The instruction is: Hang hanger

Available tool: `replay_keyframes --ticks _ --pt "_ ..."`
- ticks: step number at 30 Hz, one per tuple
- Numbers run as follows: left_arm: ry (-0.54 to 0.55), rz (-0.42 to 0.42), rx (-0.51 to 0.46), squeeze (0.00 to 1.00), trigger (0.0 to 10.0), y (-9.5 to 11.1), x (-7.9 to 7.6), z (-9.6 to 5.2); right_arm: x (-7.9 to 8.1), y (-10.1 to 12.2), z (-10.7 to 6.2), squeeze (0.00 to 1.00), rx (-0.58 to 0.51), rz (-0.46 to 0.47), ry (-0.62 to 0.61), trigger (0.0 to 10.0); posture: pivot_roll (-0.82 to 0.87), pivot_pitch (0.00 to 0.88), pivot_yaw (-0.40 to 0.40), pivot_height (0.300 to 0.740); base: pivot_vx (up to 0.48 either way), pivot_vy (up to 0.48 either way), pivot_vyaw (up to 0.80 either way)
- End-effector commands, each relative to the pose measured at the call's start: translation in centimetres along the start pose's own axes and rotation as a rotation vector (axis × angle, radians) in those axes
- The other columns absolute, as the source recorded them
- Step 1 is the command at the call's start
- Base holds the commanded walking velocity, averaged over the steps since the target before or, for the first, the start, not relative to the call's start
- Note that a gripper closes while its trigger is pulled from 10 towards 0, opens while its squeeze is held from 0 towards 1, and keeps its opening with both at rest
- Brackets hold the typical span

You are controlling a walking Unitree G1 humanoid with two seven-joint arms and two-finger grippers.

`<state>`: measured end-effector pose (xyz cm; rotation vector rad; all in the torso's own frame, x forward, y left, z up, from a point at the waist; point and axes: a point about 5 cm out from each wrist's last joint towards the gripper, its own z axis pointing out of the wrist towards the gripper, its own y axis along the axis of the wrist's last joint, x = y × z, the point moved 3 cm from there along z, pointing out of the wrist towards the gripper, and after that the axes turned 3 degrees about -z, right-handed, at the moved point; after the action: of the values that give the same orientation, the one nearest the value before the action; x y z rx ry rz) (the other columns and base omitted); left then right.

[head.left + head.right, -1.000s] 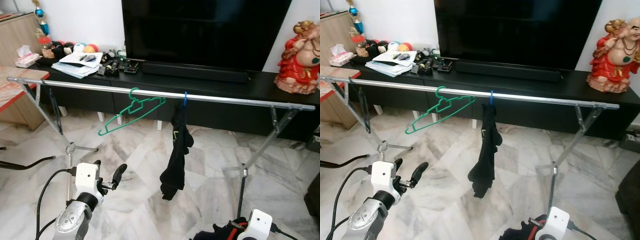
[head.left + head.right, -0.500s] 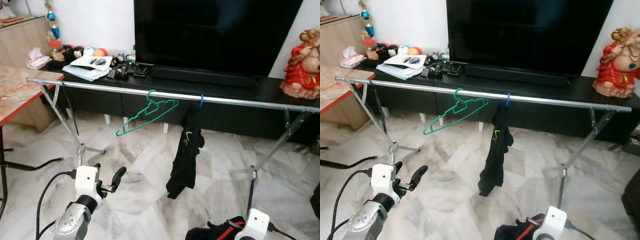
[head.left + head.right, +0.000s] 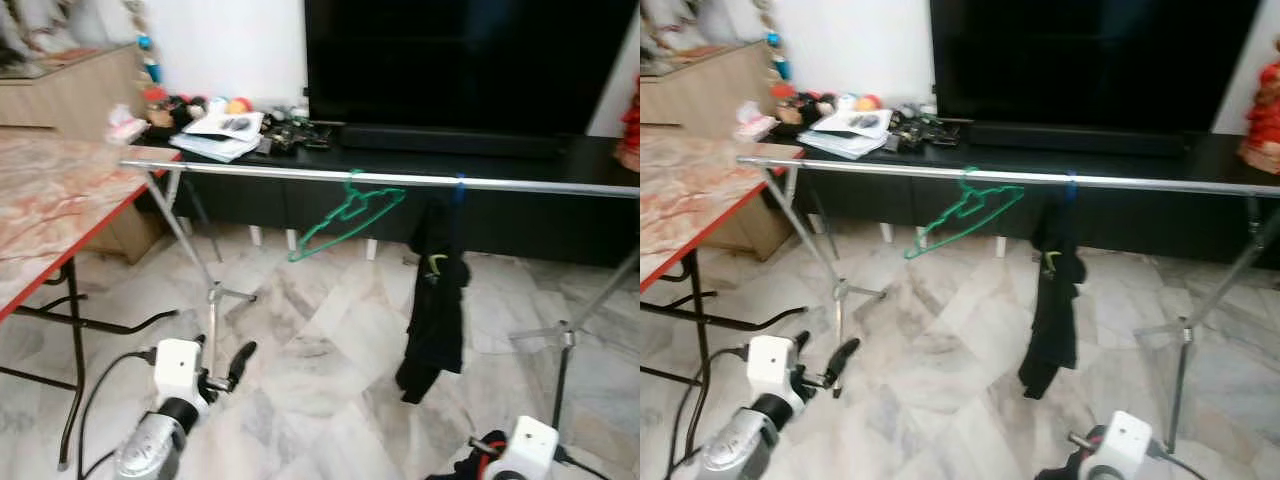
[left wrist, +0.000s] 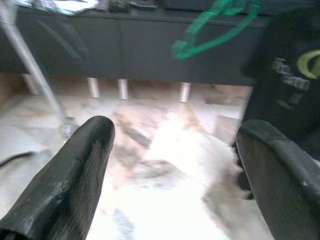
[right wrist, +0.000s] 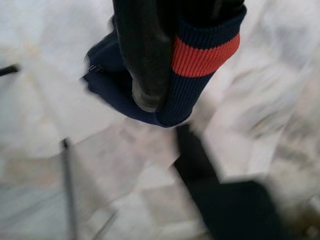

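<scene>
A green hanger (image 3: 350, 208) hangs tilted on the long silver rail (image 3: 260, 172) of a clothes rack. Just to its right a black garment (image 3: 435, 300) hangs from the same rail. My left gripper (image 3: 222, 362) is held low, well in front of the rack, and its two black fingers (image 4: 75, 170) stand wide apart and open, with nothing between them. At the bottom right, my right gripper (image 5: 160, 85) is shut on a navy garment with an orange-red cuff (image 5: 205, 55), which hangs down over the marble floor.
A marble-patterned table with a red edge (image 3: 40, 200) stands at the left on thin black legs. Behind the rack a black console (image 3: 520, 160) carries a large TV, books (image 3: 225, 135) and small items. The rack's slanted legs (image 3: 210, 290) reach the floor.
The whole picture has shifted right and blurred, so the camera has swung left and more of the table has come into view. Both arms keep their pose. The hanger stays on the rail.
</scene>
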<state>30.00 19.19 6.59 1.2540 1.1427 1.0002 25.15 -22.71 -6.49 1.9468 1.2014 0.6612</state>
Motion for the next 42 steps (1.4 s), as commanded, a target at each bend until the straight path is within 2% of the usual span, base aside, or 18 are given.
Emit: replay_keyframes --ticks 1,19,34,42 --pt "0.001 -0.01 -0.015 0.0 10.0 0.33 -0.06 0.14 -0.11 0.29 0.08 0.0 -0.009 0.0 -0.002 10.0 0.1 0.03 0.016 0.74 0.0 0.262 0.0" --pt "0.004 -0.011 -0.024 0.0 10.0 0.48 -0.13 0.22 -0.01 0.41 0.15 0.0 -0.006 0.006 -0.005 10.0 0.1 0.034 0.015 0.74 0.0 0.26 0.0" --pt "-0.003 -0.015 -0.031 0.0 10.0 0.7 -0.38 0.33 0.1 0.39 0.16 0.0 -0.002 0.01 0.0 10.0 0.1 0.032 0.013 0.74 0.0 0.244 -0.77" --pt "-0.018 -0.012 -0.041 0.0 10.0 0.92 -0.73 0.42 0.2 0.42 0.14 0.0 -0.007 0.002 0.002 10.0 0.1 0.032 0.013 0.74 0.0 0.0 0.0"
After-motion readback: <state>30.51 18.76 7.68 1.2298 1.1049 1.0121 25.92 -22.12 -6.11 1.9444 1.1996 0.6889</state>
